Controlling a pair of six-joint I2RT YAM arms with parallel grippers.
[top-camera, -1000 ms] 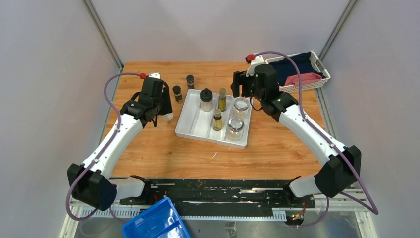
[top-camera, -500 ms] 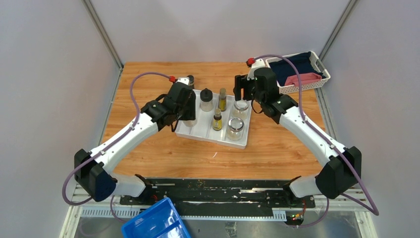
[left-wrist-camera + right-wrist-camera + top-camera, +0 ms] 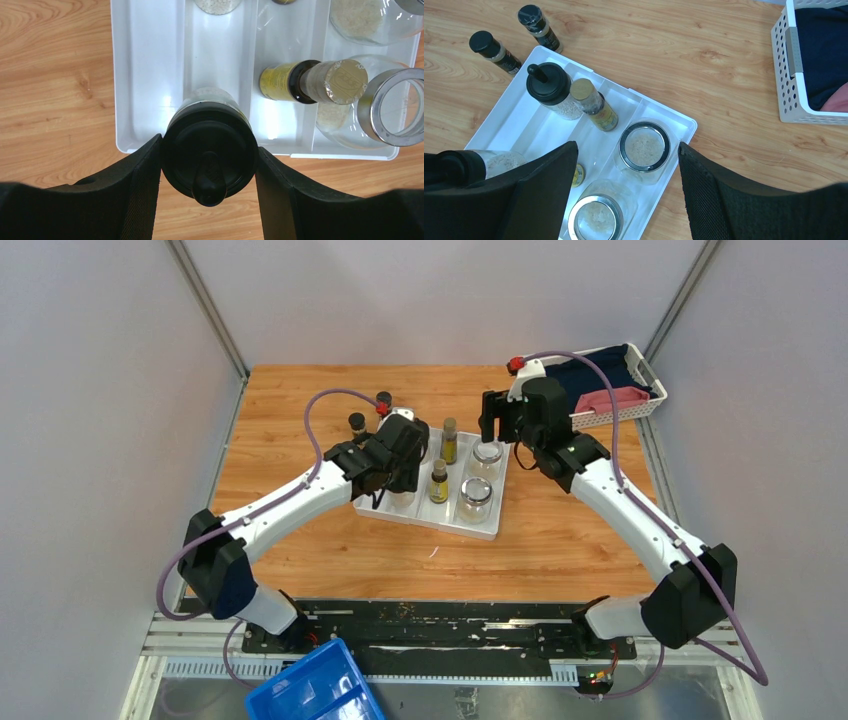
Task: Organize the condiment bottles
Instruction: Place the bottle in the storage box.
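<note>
Pinches a round black-lidded clear jar (image 3: 210, 135) between the matte black fingers of the left gripper (image 3: 208, 172), closed snug on the smooth lid, pale grains under the glass. Hangs over the near left end of the glossy white tray (image 3: 145, 75); touching or not, cannot tell. Spreads the right gripper (image 3: 626, 150) wide and bare above two squat glass jars (image 3: 644, 147) — metal-rimmed — beside a slim yellow-labelled bottle (image 3: 594, 105). Off the tray's far left corner, upright on grained wood (image 3: 674, 50): two small dark shakers (image 3: 489, 47).
</note>
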